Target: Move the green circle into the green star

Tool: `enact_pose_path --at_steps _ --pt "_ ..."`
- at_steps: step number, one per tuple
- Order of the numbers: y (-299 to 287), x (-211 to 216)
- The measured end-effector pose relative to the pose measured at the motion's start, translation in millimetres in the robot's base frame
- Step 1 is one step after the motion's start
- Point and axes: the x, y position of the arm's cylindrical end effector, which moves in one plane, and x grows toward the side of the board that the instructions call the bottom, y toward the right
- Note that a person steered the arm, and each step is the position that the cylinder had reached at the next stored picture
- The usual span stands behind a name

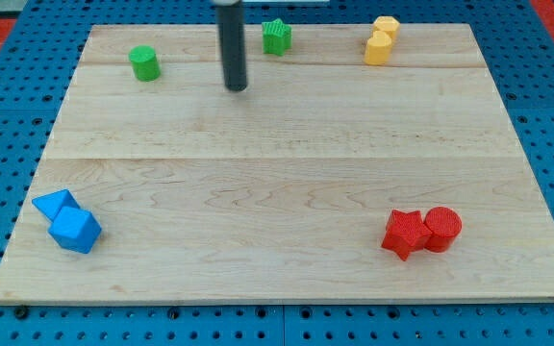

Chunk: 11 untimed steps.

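The green circle stands near the top left of the wooden board. The green star stands at the top edge, near the middle. My tip is on the board between them, lower than both, closer to the star. It touches neither block.
Two yellow blocks touch each other at the top right. A red star and a red circle touch at the bottom right. Two blue blocks sit together at the bottom left. The wooden board lies on a blue pegboard.
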Motion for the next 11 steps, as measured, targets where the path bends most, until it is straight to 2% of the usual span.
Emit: enact_pose_path --at_steps 1,2,3,4,5,6,7,8,9,11 --pt "-104 0" --pt "-145 -16" --pt "-130 -53" --pt "-60 -58" --pt "-45 -59" --pt "-72 -77" --pt "2 -90" --pt "7 -94" --pt "-5 -43" --pt "10 -68"
